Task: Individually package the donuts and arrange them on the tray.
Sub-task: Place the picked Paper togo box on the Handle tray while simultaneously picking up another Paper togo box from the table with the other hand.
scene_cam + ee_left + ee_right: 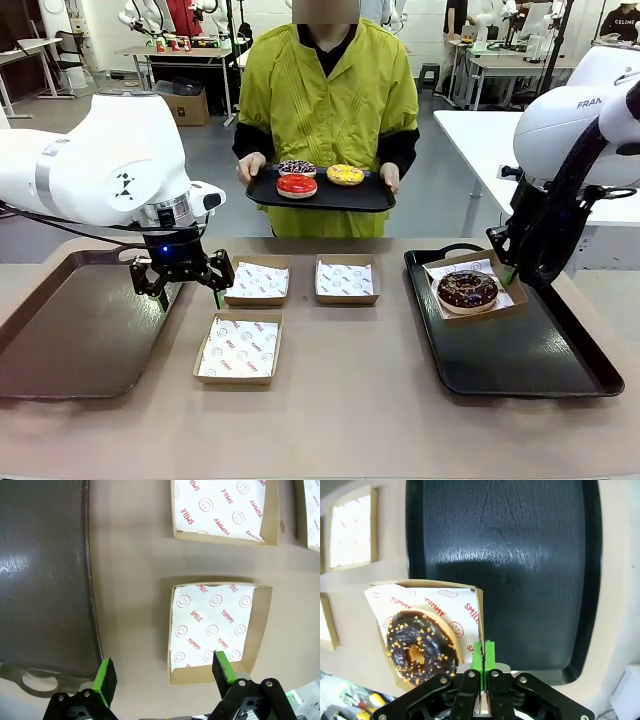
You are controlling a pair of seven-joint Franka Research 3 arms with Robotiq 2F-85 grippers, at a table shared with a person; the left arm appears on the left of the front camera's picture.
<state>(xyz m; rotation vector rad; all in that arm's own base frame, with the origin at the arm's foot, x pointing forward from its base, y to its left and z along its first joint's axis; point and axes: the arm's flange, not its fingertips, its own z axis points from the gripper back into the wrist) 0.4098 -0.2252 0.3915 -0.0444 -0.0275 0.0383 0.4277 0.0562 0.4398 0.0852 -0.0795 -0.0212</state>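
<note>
The table (350, 400) carries two trays, and a third is held by the person (330, 90) at the far side. One empty brown tray (70, 330) lies just outboard of the left gripper (189, 298). Its rim runs under that gripper's outer finger (106, 675), and the whole bed beyond it is bare. One black tray (560, 370) lies under the right gripper (510, 274). Most of its bed, nearward of the gripper, is free. The held tray (320, 206) hangs well beyond both grippers, with a hand at each end.

There are four paper-lined boxes. Three are empty. One empty box (238, 348) sits just below and inboard of the left gripper, and in the left wrist view its near corner lies beside the inner finger. Two empty boxes (258, 280) (346, 279) stand side by side farther inboard, with bare table between all three. The fourth box (497, 300) hangs above the black tray, held by the right gripper.

There are four donuts. The chocolate sprinkled one (467, 288) sits in that fourth box, just inboard of the right gripper. The red (297, 185), yellow (345, 175) and dark-iced (297, 167) donuts lie on the held tray.

The left gripper's fingers are spread wide and hold nothing. The right gripper's pads (479, 655) are pressed together at the box's side wall. They pinch the wall.
</note>
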